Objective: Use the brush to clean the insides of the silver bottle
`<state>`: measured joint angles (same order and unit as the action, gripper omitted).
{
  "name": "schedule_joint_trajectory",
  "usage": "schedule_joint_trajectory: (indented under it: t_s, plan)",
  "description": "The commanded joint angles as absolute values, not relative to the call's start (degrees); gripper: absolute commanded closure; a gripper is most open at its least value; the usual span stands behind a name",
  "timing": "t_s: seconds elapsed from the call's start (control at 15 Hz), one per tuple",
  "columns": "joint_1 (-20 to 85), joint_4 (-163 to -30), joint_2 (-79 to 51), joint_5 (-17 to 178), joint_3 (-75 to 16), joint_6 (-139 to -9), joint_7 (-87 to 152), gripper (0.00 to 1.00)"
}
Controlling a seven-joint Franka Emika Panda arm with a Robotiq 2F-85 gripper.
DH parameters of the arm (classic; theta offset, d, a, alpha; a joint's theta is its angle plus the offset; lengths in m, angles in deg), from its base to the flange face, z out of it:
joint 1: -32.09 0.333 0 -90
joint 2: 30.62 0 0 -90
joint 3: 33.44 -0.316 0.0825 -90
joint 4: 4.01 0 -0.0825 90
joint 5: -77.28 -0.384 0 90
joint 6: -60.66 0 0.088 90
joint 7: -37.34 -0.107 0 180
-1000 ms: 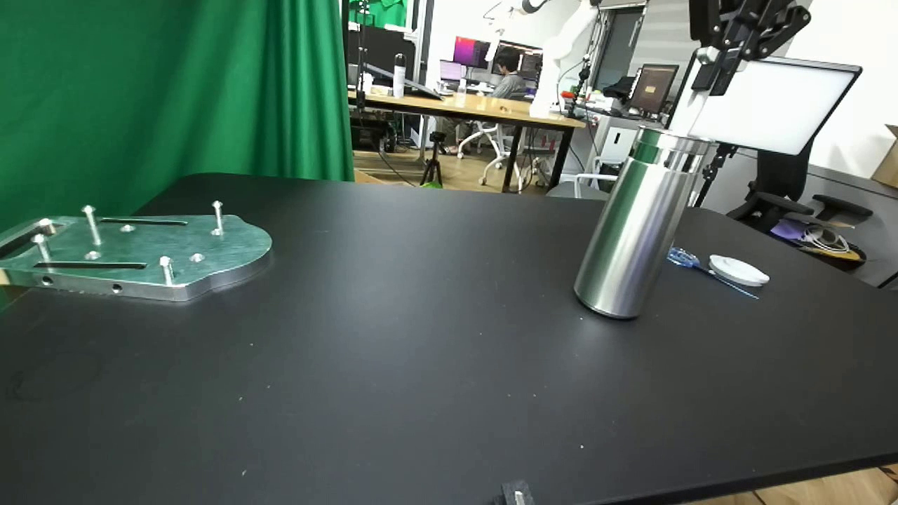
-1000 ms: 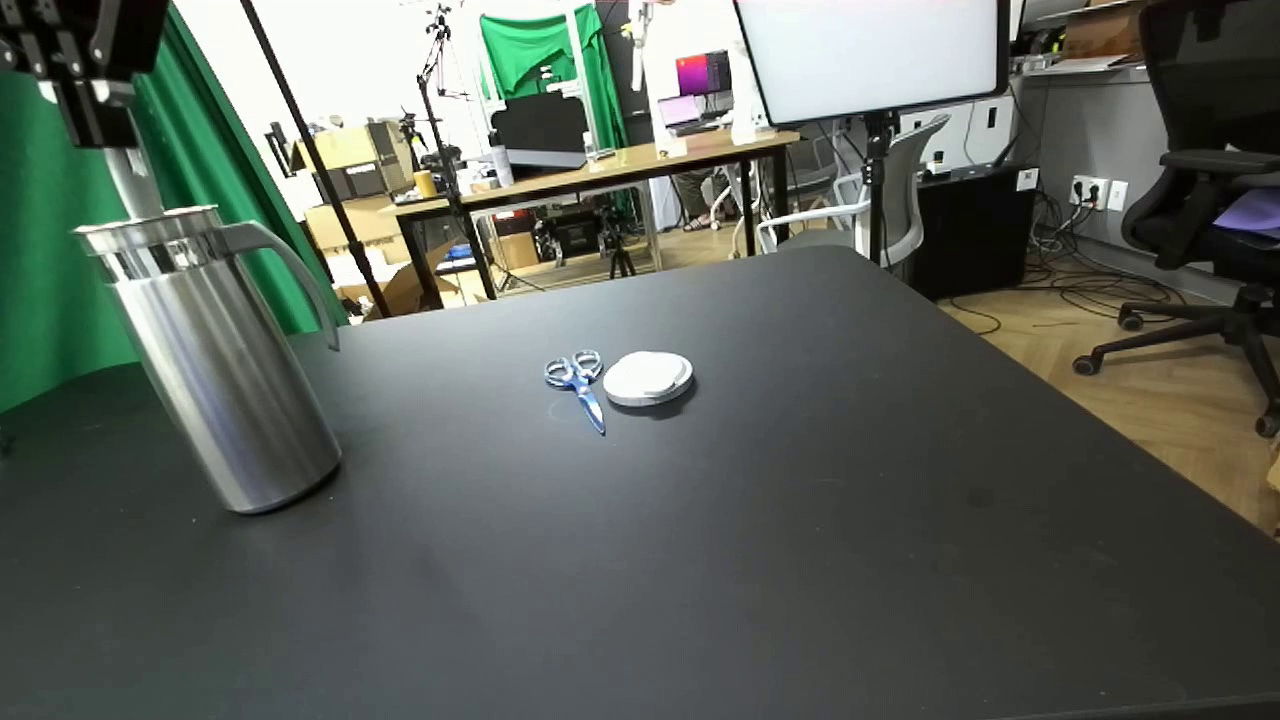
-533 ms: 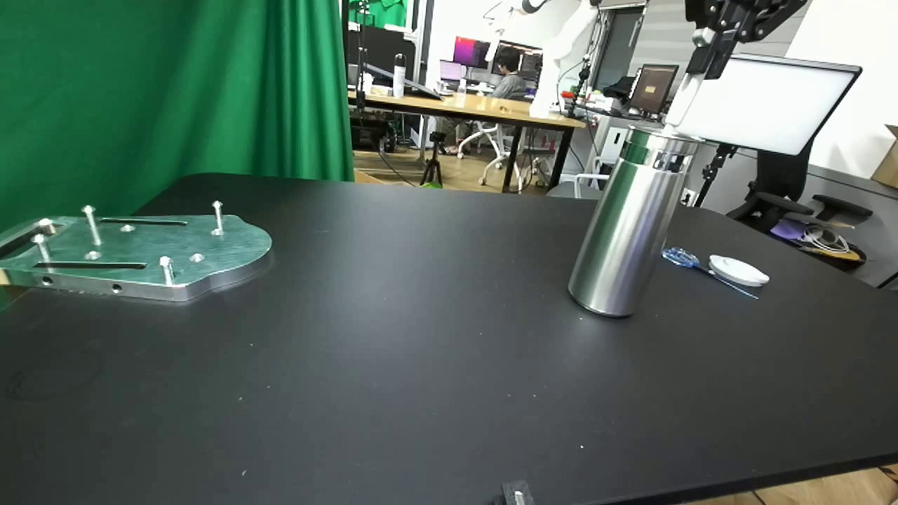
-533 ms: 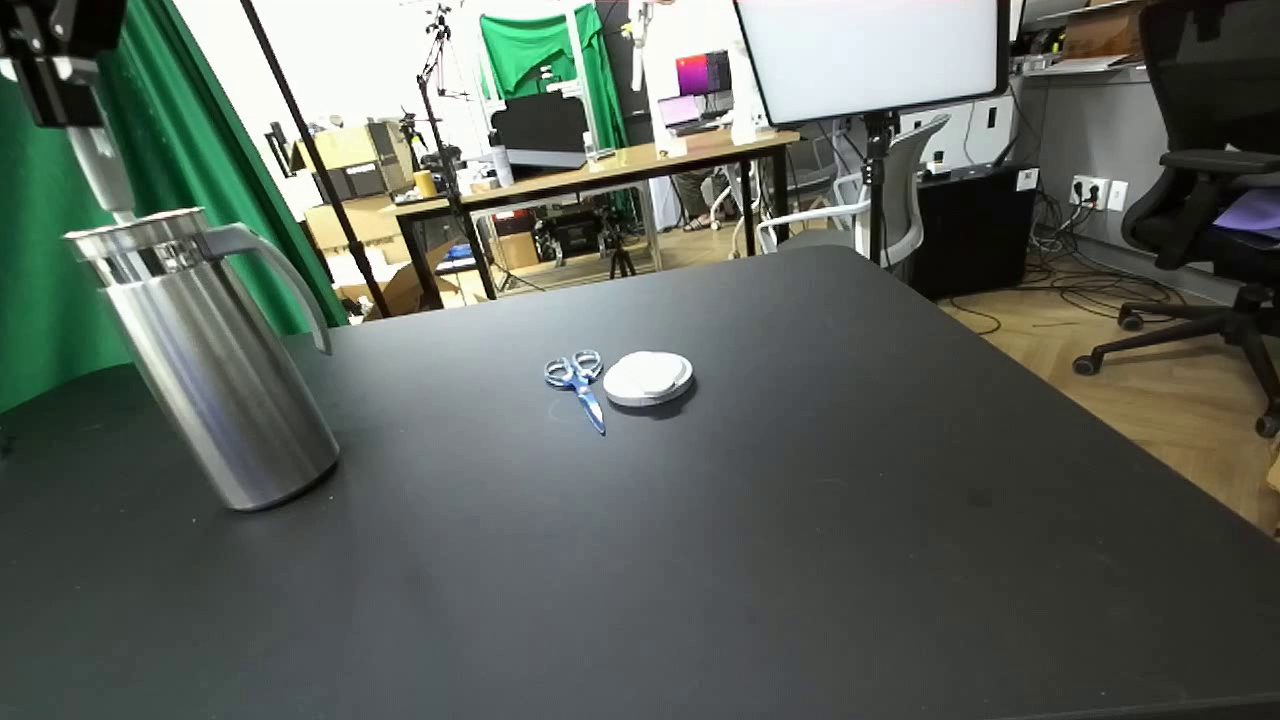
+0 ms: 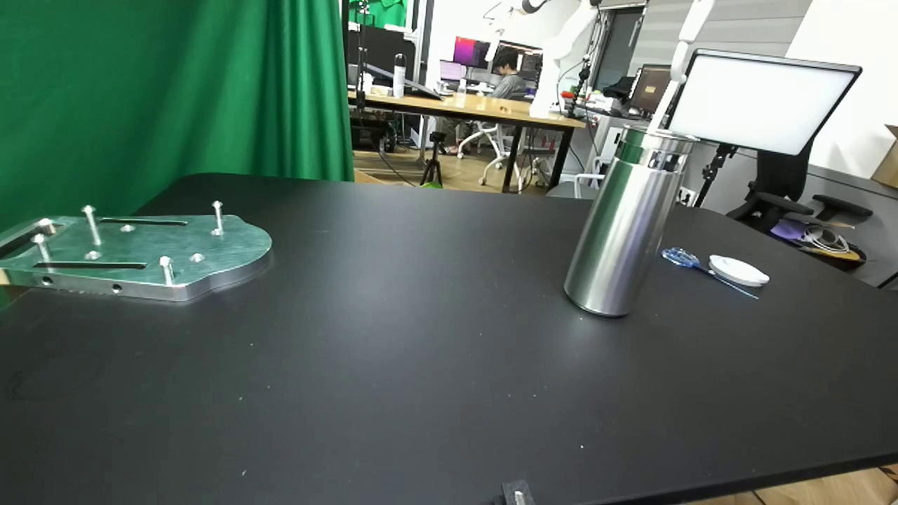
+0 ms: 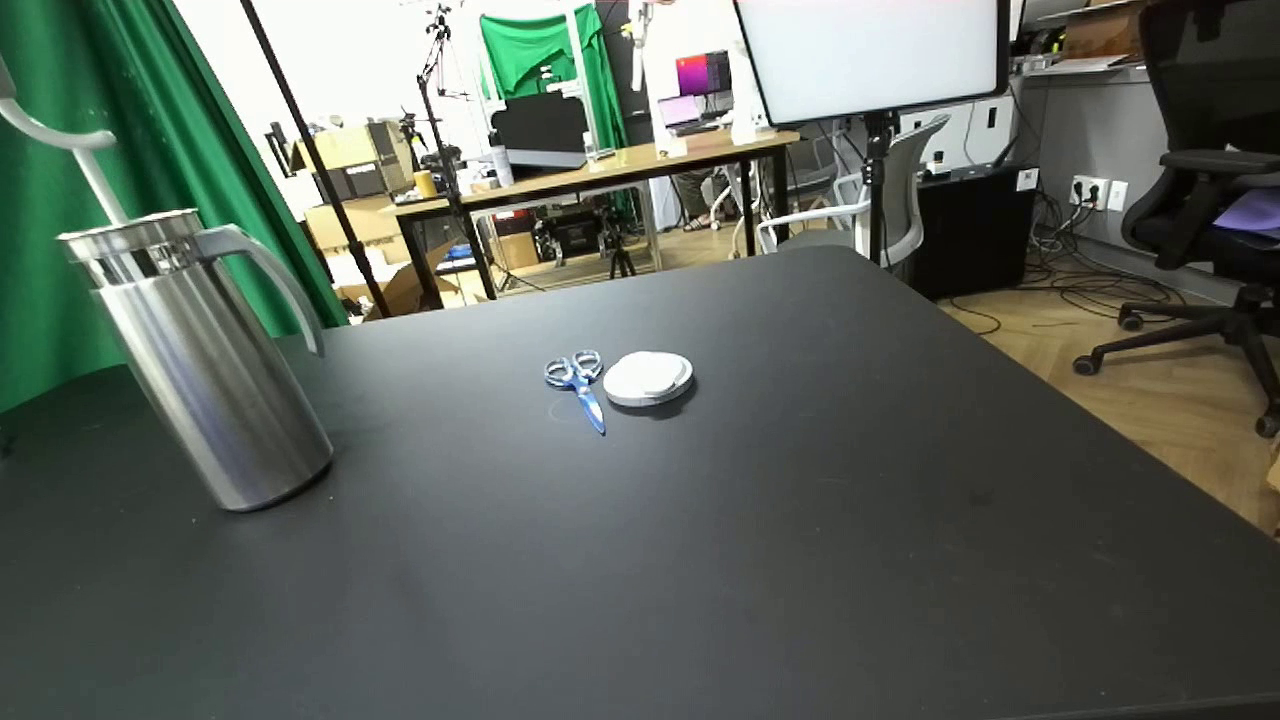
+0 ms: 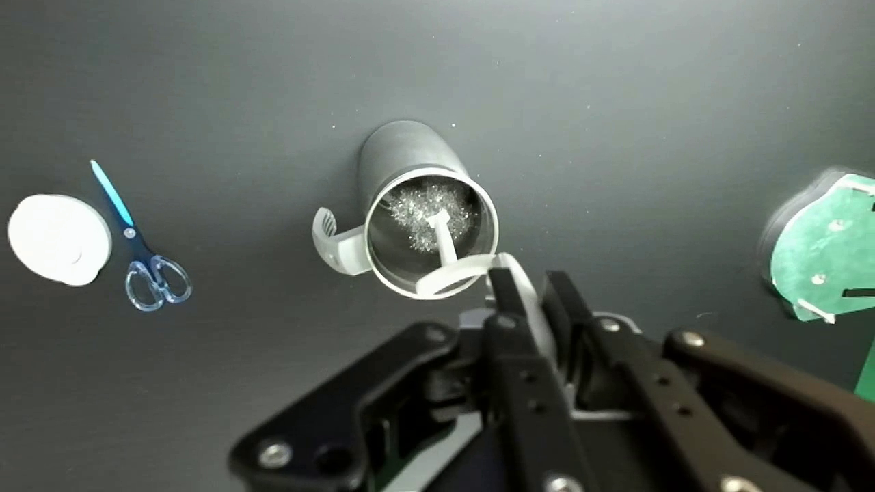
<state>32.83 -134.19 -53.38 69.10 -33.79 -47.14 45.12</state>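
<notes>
The silver bottle (image 5: 621, 224) stands on the black table; it also shows in an exterior view (image 6: 215, 370) with its grey handle, and from above in the wrist view (image 7: 400, 150). The white brush (image 5: 693, 21) rises from the bottle's mouth, with its curved neck above the rim (image 6: 95, 180). In the wrist view, its shaft (image 7: 444, 244) goes into the mouth and the pale bristles are inside the bottle. My gripper (image 7: 528, 277) is shut on the brush handle, above and beside the bottle. The gripper is out of both exterior views.
Blue scissors (image 6: 578, 378) and a white round lid (image 6: 648, 378) lie on the table on the bottle's handle side. A greenish metal plate with pegs (image 5: 147, 245) lies on the far opposite side. A green curtain (image 5: 168, 84) hangs behind.
My gripper has risen out of both exterior views, pulling the brush up so its curved neck and thin shaft show above the rim. The bottle has slid slightly left in both exterior views.
</notes>
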Motion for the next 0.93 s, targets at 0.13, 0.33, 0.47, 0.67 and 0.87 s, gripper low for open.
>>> schedule_joint_trajectory:
  t_s: [0.13, 0.33, 0.47, 0.67, 0.87]
  plan:
    - [33.3, -132.7, -55.3, 70.0, -33.4, -45.8, 44.1, 0.96]
    - [32.8, -134.3, -53.9, 69.8, -32.6, -47.3, 44.7, 0.96]
    - [32.5, -135.3, -52.6, 69.7, -32.1, -48.3, 44.9, 0.96]
    - [32.1, -136.6, -49.9, 69.6, -31.4, -50.1, 45.0, 0.96]
    - [31.8, -137.2, -47.6, 69.5, -31.1, -51.3, 44.9, 0.96]
